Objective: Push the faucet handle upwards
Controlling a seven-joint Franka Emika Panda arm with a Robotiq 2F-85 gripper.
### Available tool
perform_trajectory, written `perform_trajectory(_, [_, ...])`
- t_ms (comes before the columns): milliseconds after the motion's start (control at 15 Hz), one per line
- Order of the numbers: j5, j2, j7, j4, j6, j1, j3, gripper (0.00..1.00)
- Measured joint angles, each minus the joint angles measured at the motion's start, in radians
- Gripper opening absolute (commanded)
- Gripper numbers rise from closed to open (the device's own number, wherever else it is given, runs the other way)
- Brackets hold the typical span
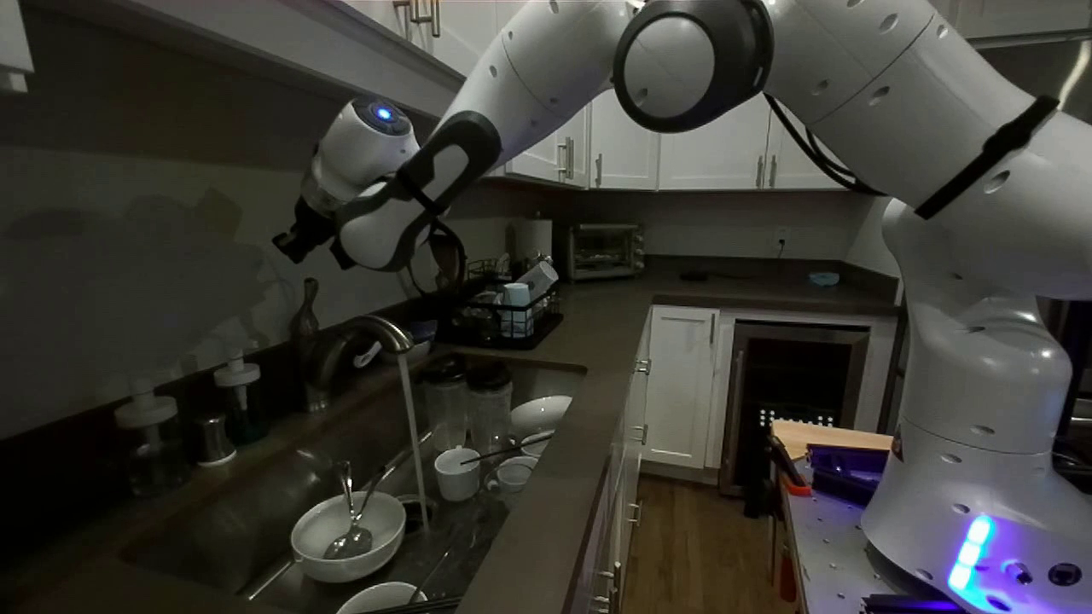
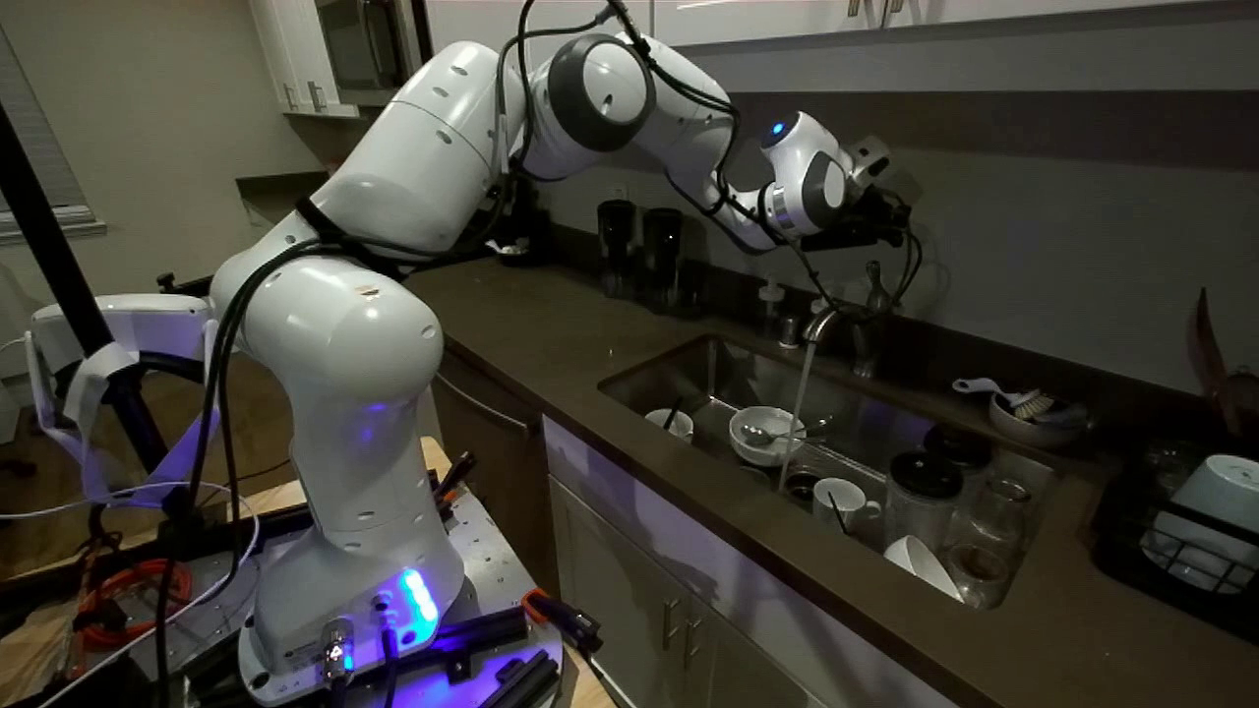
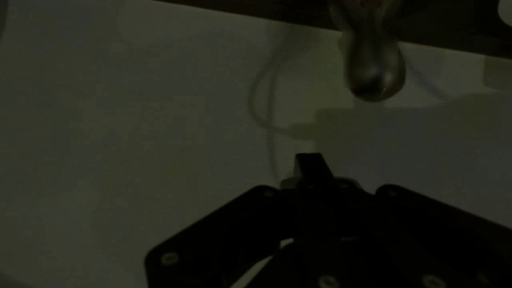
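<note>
At one o'clock from the pincer [image 3: 308, 157] (wrist view), the faucet handle [image 3: 375, 66] runs twelve-to-six. The pincer looks clenched, empty.

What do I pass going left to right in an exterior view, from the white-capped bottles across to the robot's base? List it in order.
In an exterior view: nearer white-capped bottle, farther white-capped bottle, faucet handle, falling water, black dish rack, toaster oven, dark-fronted appliance, robot's base.
</note>
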Motion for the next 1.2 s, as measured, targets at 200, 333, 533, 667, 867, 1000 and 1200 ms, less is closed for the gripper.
perform_trajectory(200, [0.000, -0.001, 0.021, -0.047, 0.070, 0.015, -0.034, 0.00])
perform_trajectory(333, [0.000, -0.006, 0.036, -0.098, 0.131, 0.034, -0.062, 0.00])
perform_trajectory(533, [0.001, -0.023, 0.058, -0.204, 0.223, 0.080, -0.115, 0.00])
perform_trajectory(667, [0.001, -0.046, 0.063, -0.296, 0.279, 0.119, -0.147, 0.00])
perform_trajectory(867, [0.001, -0.100, 0.063, -0.459, 0.354, 0.191, -0.194, 0.00])
perform_trajectory(1000, [0.001, -0.143, 0.063, -0.575, 0.393, 0.253, -0.231, 0.00])
perform_trajectory(1200, [0.021, -0.205, 0.063, -0.710, 0.393, 0.381, -0.319, 0.00])
